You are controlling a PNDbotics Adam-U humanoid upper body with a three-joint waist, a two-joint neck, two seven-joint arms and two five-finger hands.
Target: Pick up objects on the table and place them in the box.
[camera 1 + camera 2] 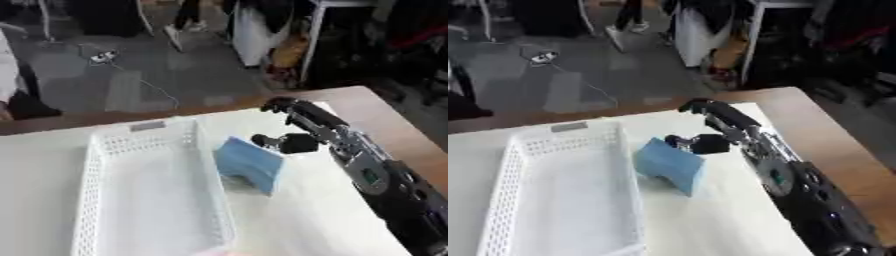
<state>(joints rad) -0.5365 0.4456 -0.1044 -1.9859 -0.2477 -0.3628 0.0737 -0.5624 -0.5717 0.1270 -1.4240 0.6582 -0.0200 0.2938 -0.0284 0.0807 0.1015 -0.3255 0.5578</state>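
My right hand (308,131) reaches in from the near right, fingers stretched forward and relaxed, thumb turned in toward the block (250,165). The hand is spread apart and holds nothing. The thumb tip sits just beside the block's upper right edge; whether it touches, I cannot tell. The block is blue, tilted, standing on the table (315,220) to the left of my palm, its left side leaning at or against the box (98,190) wall. The box, a white mesh basket, lies further left of the block and looks bare inside.

I judge I am at the grasp step: the block is not yet taken and nothing is in the box. Next I need to bring my fingers over the block's top and my thumb under its right face, curl them onto it, lift it over the box wall, and let go inside. The tilt may make it slip or tip as I press.

My left hand does not show.
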